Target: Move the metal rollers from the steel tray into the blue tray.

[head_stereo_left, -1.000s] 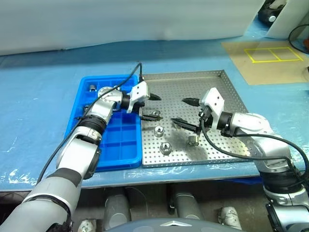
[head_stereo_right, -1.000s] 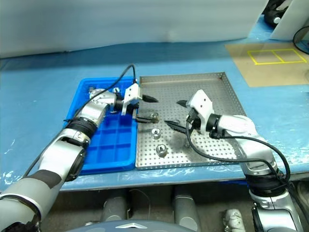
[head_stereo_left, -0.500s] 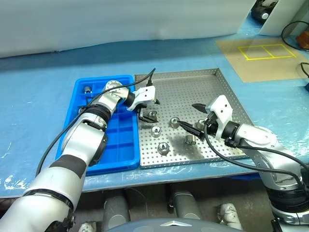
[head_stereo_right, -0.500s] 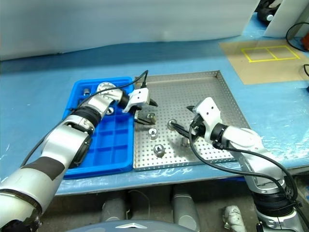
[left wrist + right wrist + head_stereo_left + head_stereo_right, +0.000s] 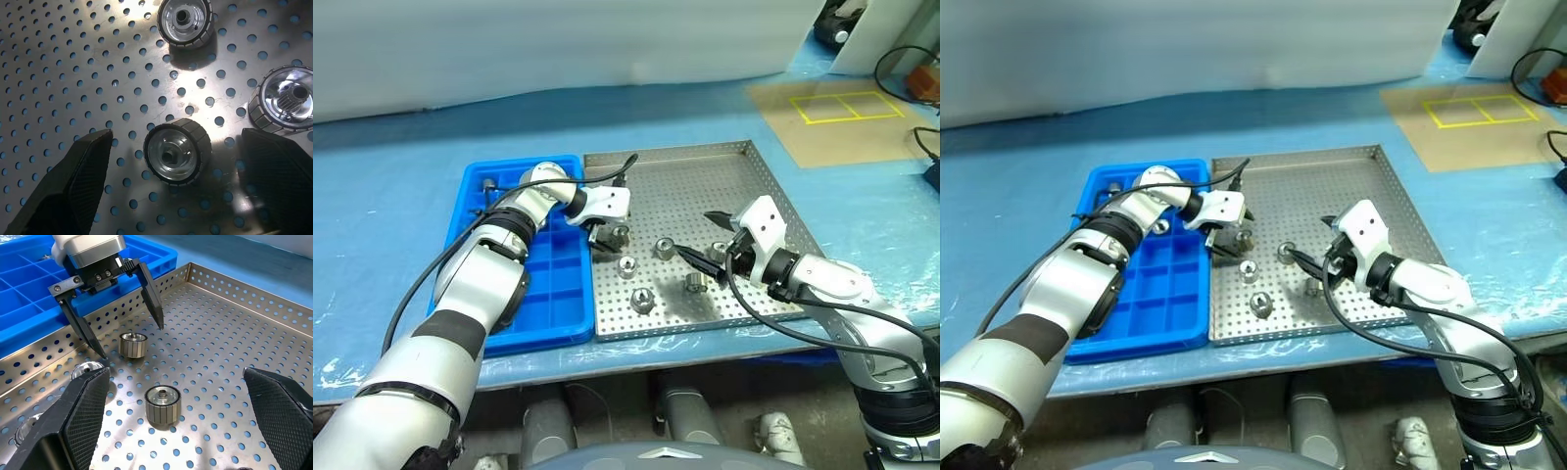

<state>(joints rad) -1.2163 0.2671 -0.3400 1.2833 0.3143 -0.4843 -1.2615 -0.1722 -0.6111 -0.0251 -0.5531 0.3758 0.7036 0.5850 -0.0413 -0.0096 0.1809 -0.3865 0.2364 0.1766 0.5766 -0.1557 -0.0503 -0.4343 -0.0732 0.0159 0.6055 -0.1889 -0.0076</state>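
The steel tray point(image 5: 705, 181) lies mid-table with the blue tray point(image 5: 556, 294) against its left side. Several metal rollers stand on the perforated floor, among them one point(image 5: 664, 249) in the middle and one point(image 5: 642, 300) near the front rim. My left gripper point(image 5: 610, 235) points down, open, with its fingers point(image 5: 73, 186) on either side of the roller point(image 5: 177, 151) closest to the blue tray, not touching it. My right gripper point(image 5: 693, 233) hangs open above the tray's middle. Another roller point(image 5: 162, 404) lies ahead of it between its fingers point(image 5: 73, 431).
A small metal piece point(image 5: 489, 183) sits in a far-left compartment of the blue tray. A blue sheet covers the table around both trays. A brown board with yellow tape squares point(image 5: 832, 106) lies at the back right. The left arm's cable loops over the trays' shared edge.
My left gripper has tipped downward and rolled, so its open fingers now straddle the roller by the blue tray. The right gripper has stayed about where it was. The camera shifted.
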